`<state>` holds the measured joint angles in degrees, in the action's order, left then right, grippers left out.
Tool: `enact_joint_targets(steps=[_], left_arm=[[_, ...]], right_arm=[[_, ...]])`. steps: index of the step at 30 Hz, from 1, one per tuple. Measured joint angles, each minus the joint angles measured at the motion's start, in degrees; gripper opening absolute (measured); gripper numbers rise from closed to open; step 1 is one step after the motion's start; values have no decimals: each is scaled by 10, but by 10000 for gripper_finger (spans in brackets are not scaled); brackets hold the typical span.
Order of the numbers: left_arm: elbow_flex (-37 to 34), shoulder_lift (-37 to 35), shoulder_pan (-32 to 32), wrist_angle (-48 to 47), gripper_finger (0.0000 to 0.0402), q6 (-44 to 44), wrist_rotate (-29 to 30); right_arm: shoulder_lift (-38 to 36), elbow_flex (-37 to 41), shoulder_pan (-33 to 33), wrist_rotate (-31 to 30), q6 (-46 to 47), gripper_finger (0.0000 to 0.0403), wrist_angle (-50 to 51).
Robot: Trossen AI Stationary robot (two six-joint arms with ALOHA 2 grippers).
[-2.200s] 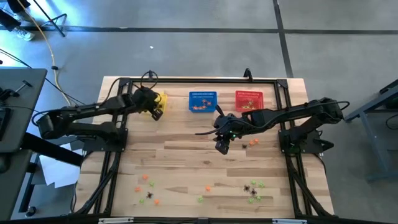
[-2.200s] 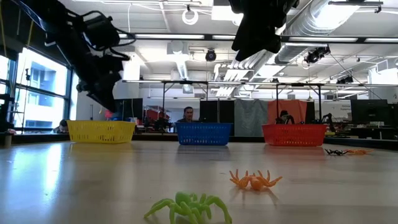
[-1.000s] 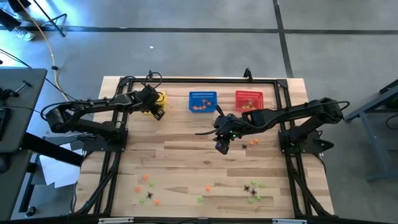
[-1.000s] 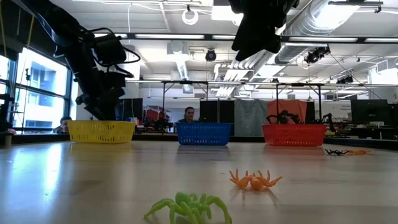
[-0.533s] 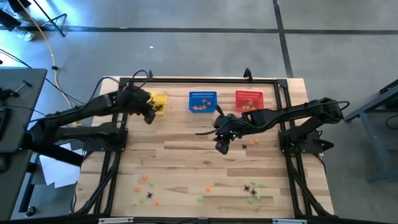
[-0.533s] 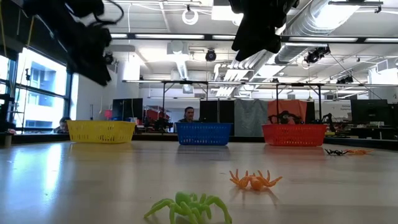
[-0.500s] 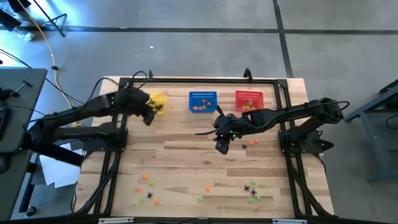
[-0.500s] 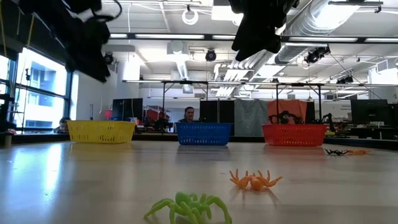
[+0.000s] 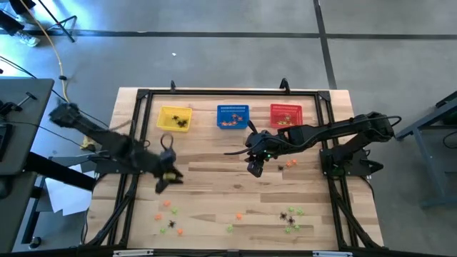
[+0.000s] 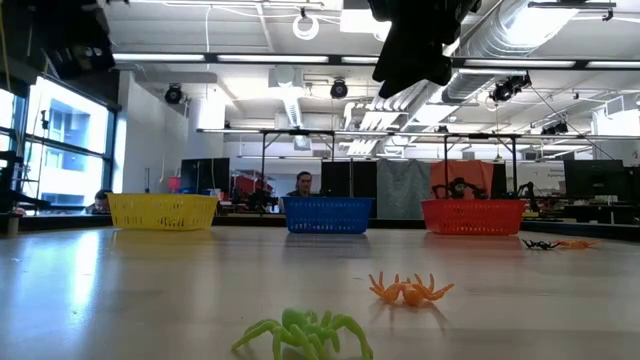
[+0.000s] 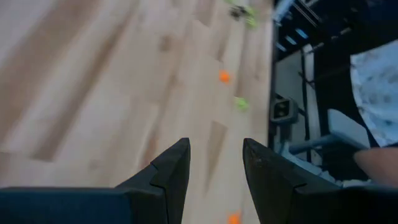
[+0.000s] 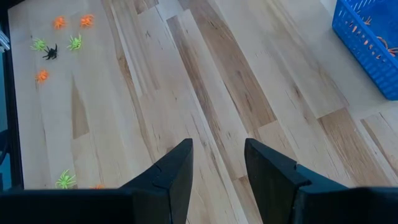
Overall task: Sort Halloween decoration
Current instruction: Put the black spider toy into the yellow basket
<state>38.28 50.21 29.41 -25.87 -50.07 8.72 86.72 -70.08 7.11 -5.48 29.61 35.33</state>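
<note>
I am hanging my left claw (image 9: 168,175) over the left half of the table (image 9: 214,178), fingers spread with nothing between them. My right claw (image 9: 255,168) is waiting over the table's middle, also spread and empty. The decorations (image 9: 168,207) I am going after are lying scattered along the near edge: a little group of orange, green and black ones near left, an orange one (image 9: 236,216) and a green one (image 9: 230,228) near the middle, and another cluster (image 9: 291,216) near right. The yellow basket (image 9: 175,118), blue basket (image 9: 233,116) and red basket (image 9: 285,114) are standing in a row along the far edge, each with some pieces inside. To do this well, I should be lowering straight over one lone piece, keeping my fingers spread until they straddle it, and avoiding nudging its neighbours. Then I should match its colour to the right basket.
</note>
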Motion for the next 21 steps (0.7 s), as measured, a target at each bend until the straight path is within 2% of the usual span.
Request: enact_joint_targets(steps=[3,6,13,16,21], left_arm=[[0,53,72,45,136,-31,52],[0,105,119,58,136,-74,86],[16,217,192,46,136,-226,84],[71,273,222,-20,136,-276,66],[199,378,256,-203,144,-315,35]], right_arm=[[0,0,0,0,0,142,0],[0,0,0,0,0,142,0],[0,0,0,0,0,142,0],[0,0,0,0,0,142,0],[0,0,0,0,0,142,0]])
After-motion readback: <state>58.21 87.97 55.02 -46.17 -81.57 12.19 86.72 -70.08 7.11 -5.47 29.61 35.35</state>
